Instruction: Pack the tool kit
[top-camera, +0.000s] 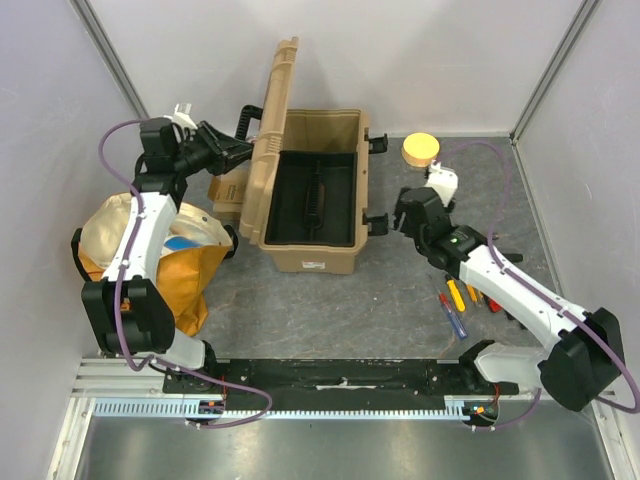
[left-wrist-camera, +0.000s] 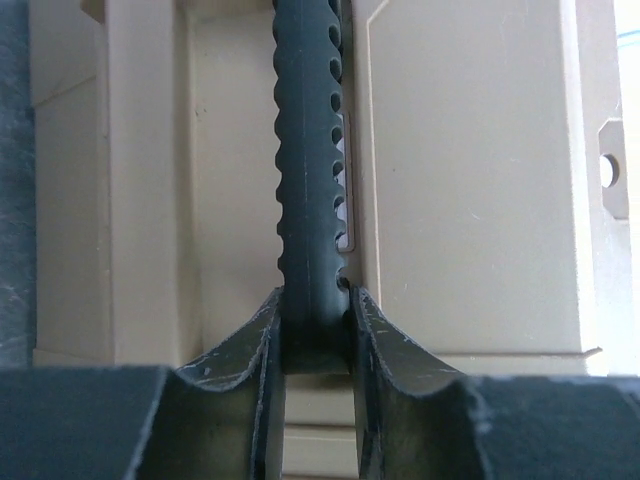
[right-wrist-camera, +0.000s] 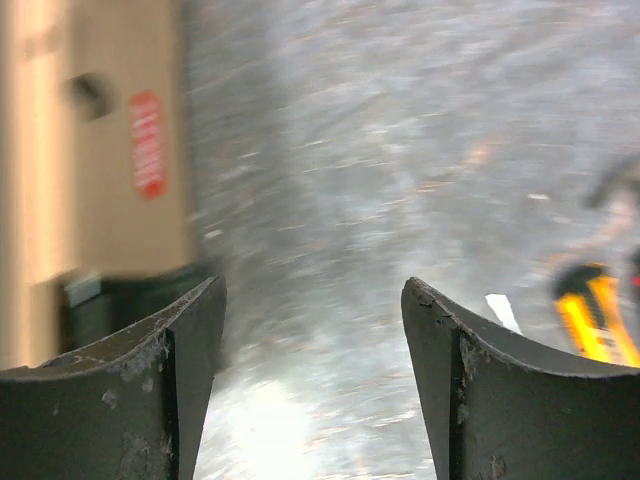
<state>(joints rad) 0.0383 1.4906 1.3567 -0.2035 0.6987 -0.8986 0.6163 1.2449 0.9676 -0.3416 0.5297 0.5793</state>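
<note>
left gripper (left-wrist-camera: 315, 305) clamps lid handle (left-wrist-camera: 310, 150) — right gripper (right-wrist-camera: 312, 380) hovers agape.

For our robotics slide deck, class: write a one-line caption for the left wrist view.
Left gripper shut on the black ribbed handle of the tan toolbox lid.

You have nothing legible to go on here. In the top view the tan toolbox (top-camera: 345, 130) carries a small white label (top-camera: 315, 264) on its near wall, too small to read. In the right wrist view a red sticker (right-wrist-camera: 147, 143) with pale lettering sits on its tan side, blurred beyond reading.
</note>
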